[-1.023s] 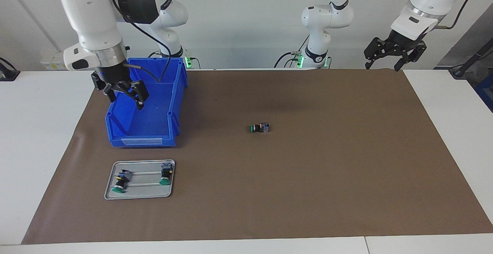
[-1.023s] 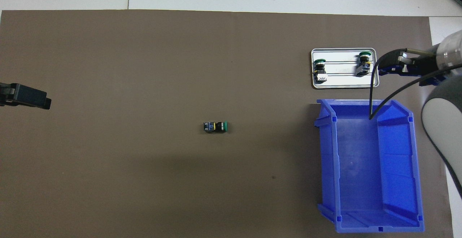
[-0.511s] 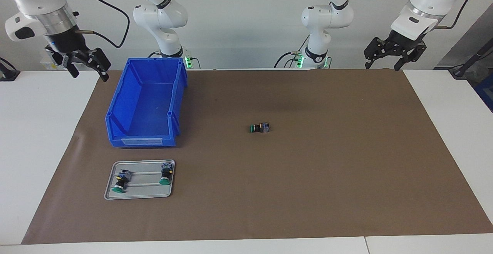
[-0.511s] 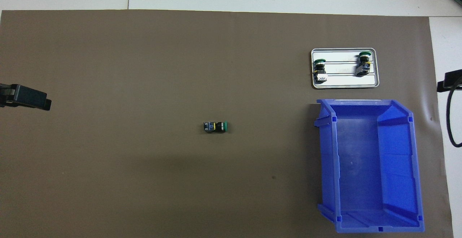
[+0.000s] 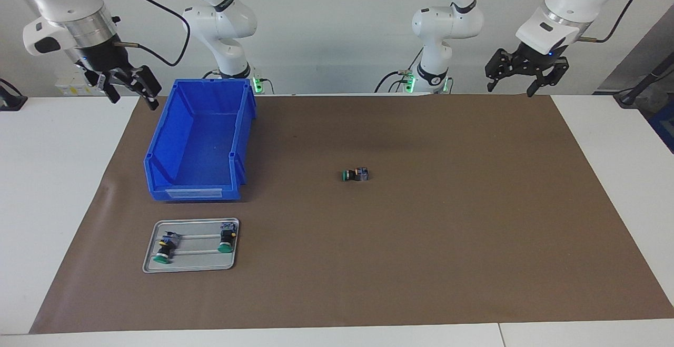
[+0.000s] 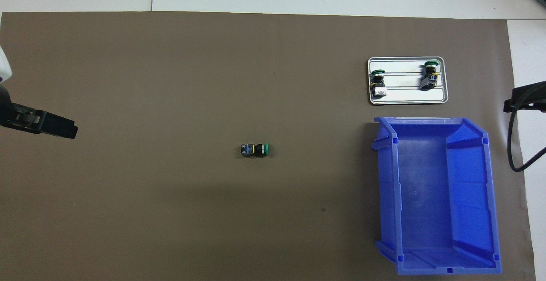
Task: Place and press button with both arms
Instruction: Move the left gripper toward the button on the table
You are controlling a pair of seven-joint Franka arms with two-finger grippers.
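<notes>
Button (image 5: 355, 175) lies on its side near the middle of the brown mat (image 5: 421, 263), green cap toward the right arm's end of the table, terminal block toward the left arm's end. In the facing view it sits at about 3 o'clock from the blue bin (image 5: 197, 141), well apart from it. Nothing touches it.

Metal tray (image 5: 192, 268) sits at 6 o'clock from the bin in the facing view, farther from the robots. Two more buttons (image 5: 164, 248) lie on it, one at each end, green caps pointing away from the robots. The bin looks empty.

Left gripper (image 5: 518, 82) hangs in the air over the mat's edge nearest the robots, at roughly 2 o'clock from the button in the facing view, well apart. Fingers spread, nothing between them.

Right gripper (image 5: 130, 97) hangs beside the bin's corner farthest from the robots, over the mat edge at that end, at about 10 o'clock from the button. Fingers spread, empty.

Progress, as judged: the placing looks done, since the button rests alone mid-mat with both grippers clear of it. The press is not done. Lying flat, the cap faces sideways, so one arm likely needs to steady the body while the other pushes the cap. Both arms must first come in from the mat's ends.
</notes>
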